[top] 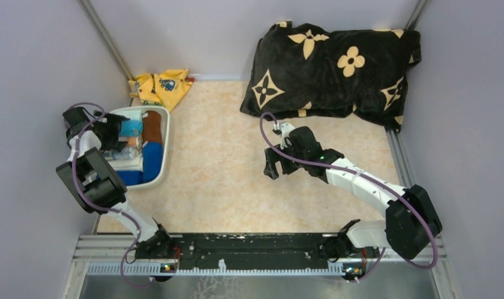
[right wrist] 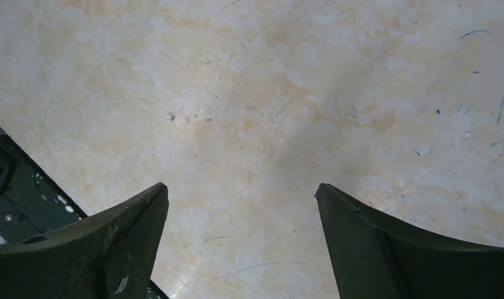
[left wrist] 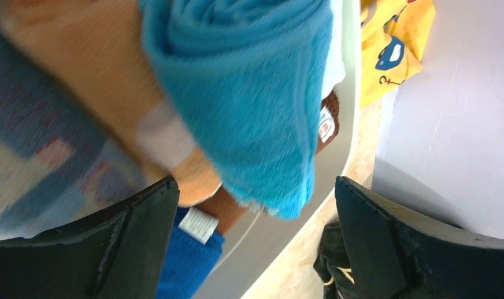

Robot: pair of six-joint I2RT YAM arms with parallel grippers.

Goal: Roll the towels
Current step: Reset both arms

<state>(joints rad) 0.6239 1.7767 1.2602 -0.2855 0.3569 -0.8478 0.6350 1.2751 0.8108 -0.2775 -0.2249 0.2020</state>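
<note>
Left gripper (left wrist: 255,187) hangs over the white bin (top: 166,134) at the table's (top: 218,180) left edge, fingers spread wide, nothing pinched; the light blue towel (left wrist: 249,93) sits just beyond them in the bin, beside a brown towel (top: 152,124) and a dark blue towel (top: 151,159); right gripper (right wrist: 242,190) hovers mid-table, fingers apart, empty.

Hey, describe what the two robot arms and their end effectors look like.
The left arm and right arm are white links with bulky black joints, each trailed by a looping purple cable. The left end effector and right end effector each have two black wedge-shaped fingers.
</note>
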